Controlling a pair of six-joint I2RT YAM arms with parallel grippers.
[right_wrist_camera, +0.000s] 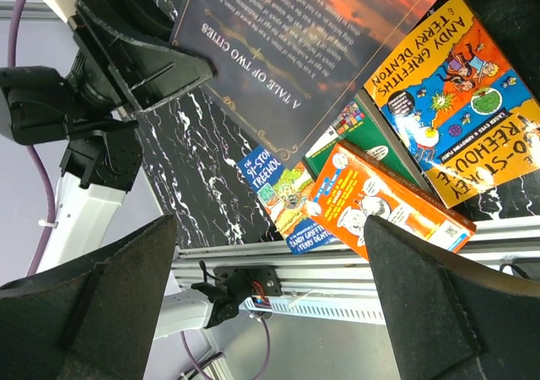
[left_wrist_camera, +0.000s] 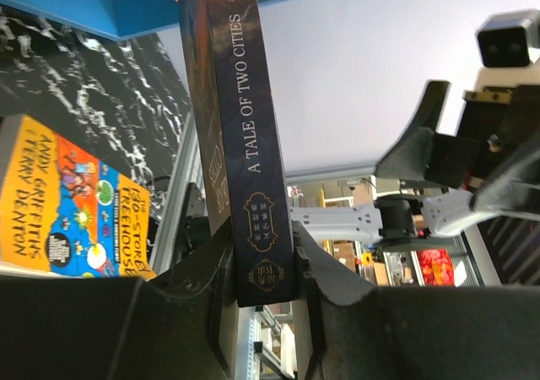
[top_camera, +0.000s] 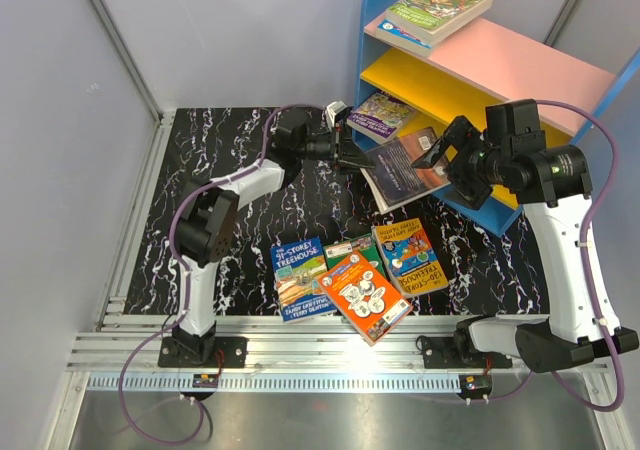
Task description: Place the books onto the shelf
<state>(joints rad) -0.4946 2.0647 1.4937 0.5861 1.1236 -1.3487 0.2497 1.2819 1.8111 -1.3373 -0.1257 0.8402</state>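
Left gripper (left_wrist_camera: 263, 289) fills the near edge of its wrist view: narrow, jaws pinched on the spine end of the dark book (left_wrist_camera: 253, 135), title A Tale of Two Cities. Book is off the counter (top_camera: 230, 140), mid-air over its far right part, cover up and tilted

Key relation: book's long axis runs straight out from the left gripper, rightward toward the shelf (top_camera: 380, 30). Right gripper (right_wrist_camera: 270, 304) is wide, holding nothing, just beside the book's right end, between book and shelf front. Touching or not, cannot tell

Right arm (top_camera: 565, 230) is nearer the shelf; left arm (top_camera: 215, 220) is stretched far across. My guess: handover, or a push onto the yellow board (top_camera: 430, 85). Either way the free end has to clear the shelf's edge, and a one-end pinch probably lets the book swing

On the shelf: green book (top_camera: 440, 8) flat on the pink top board (top_camera: 540, 70). Purple book (top_camera: 380, 117) at the shelf's lower left, on a low board or the counter, cannot tell

Left to do: four fanned near centre on the counter: blue book (top_camera: 302, 278), orange book (top_camera: 368, 298), second green book (top_camera: 345, 250) mostly under it, yellow-orange book (top_camera: 410, 257) on the right

Counter is black with white veins, aluminium rail (top_camera: 330, 355) at the near edge, plain grey walls (top_camera: 200, 30) left and far
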